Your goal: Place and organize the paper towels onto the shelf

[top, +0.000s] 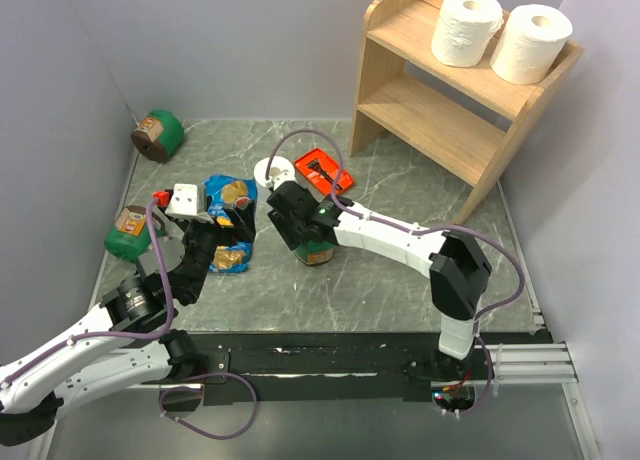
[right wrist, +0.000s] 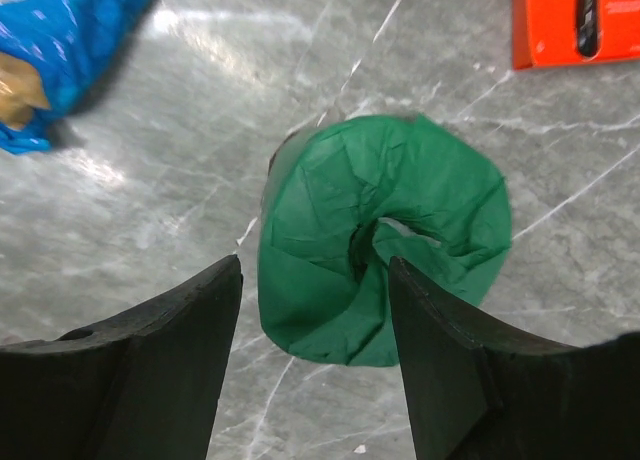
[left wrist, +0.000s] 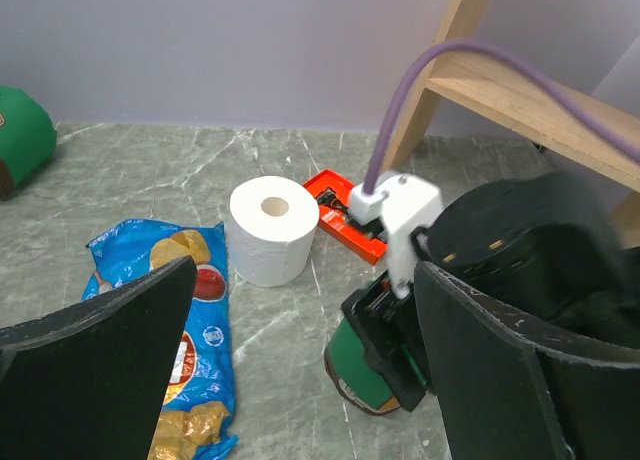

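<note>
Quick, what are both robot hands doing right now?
Left gripper: open, empty.
Right gripper: part open, at the green canister; not gripping it yet.

Shelf top tier: paper towels fill right end, left end free. Loose roll: orange box just right, chip bag near left.

I'm working in a robot test cell in a lab, not a real home. Plain grey walls box in a small marble-patterned table. A black mounting rail runs along the bottom edge of the overhead view, and purple cables loop loose. The wooden shelf at upper right, the paper towels, a chip bag and green canisters are ordinary household goods.
</note>
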Motion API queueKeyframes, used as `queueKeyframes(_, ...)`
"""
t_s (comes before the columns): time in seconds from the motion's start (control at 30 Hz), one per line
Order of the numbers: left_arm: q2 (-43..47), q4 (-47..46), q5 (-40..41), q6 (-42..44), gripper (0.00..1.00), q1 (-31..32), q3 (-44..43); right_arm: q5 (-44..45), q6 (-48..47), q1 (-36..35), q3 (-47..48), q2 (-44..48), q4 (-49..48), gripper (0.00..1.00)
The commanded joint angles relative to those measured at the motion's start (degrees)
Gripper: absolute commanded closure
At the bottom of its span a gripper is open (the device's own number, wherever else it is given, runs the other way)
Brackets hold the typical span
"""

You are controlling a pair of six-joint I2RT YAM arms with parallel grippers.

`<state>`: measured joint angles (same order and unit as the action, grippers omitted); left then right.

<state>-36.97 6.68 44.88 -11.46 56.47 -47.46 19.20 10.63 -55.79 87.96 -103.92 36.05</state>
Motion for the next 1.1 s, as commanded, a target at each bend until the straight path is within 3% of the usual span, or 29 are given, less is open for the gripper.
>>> queueKeyframes(0.0, -0.12, -1.75, 0.03, 0.21, 0.03, 0.22, -0.26, 2.16, 1.14, -0.72, 1.16, -1.81, 0.42, 0.32)
queueKeyframes(0.47, -0.73, -1.49, -0.24, 0.48, 0.04, 0.22, -0.44, 2.33, 0.0, -1.43, -2.53, -5.86, -1.69, 0.39)
queueKeyframes(0.7, -0.65, -1.49, -0.06, 0.48, 0.04, 0.22, -0.35, 4.79, -2.54, -1.69, -3.94, -3.93, -0.99, 0.55)
queueKeyframes(0.83, -0.73, -1.49, -0.06, 0.48, 0.03, 0.22, -0.44, 8.65, -6.66, -2.48, -4.38, -0.68, 0.42, 0.61)
queueKeyframes(1.07, -0.73, -1.49, -0.15, 0.48, 0.04, 0.22, -0.44, 19.62, -15.54, -2.22, -4.56, 7.23, 5.25, 0.62)
